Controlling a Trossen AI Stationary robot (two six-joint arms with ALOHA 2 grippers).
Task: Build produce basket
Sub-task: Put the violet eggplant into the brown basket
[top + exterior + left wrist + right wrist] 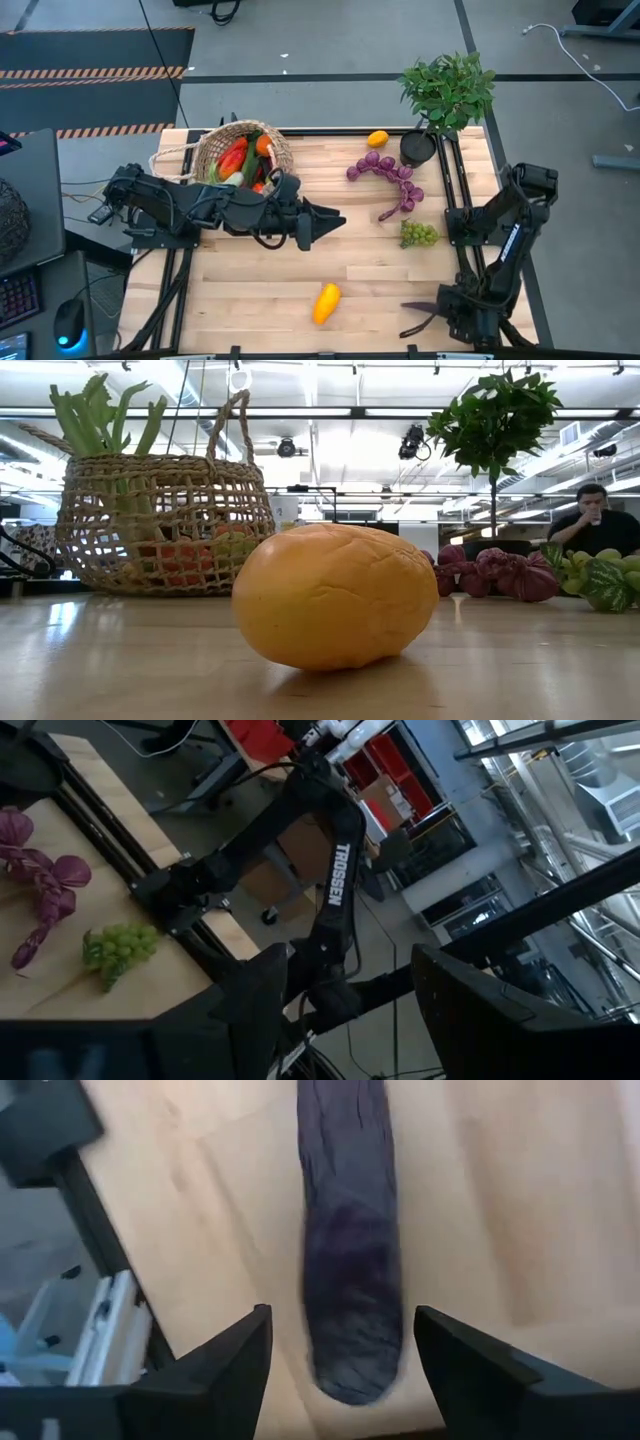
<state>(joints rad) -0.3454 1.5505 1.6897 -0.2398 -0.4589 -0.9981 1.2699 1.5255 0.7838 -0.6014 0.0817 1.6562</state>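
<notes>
Left gripper (335,219) hangs above mid-table with fingers parted and nothing between them; the basket (243,152), already loaded with red, orange and green produce (240,160), sits just behind it at the table's back-left, and the yellow-orange fruit (326,303) lies well in front of it near the front edge. Right gripper (412,318) is low at the front-right corner, fingers spread, with a dark purple eggplant (348,1250) lying on the wood between them, not clamped. A string of purple onions, green grapes (419,234), a small orange fruit (377,139) and the potted plant (447,95) lie behind the right gripper on the right half.
</notes>
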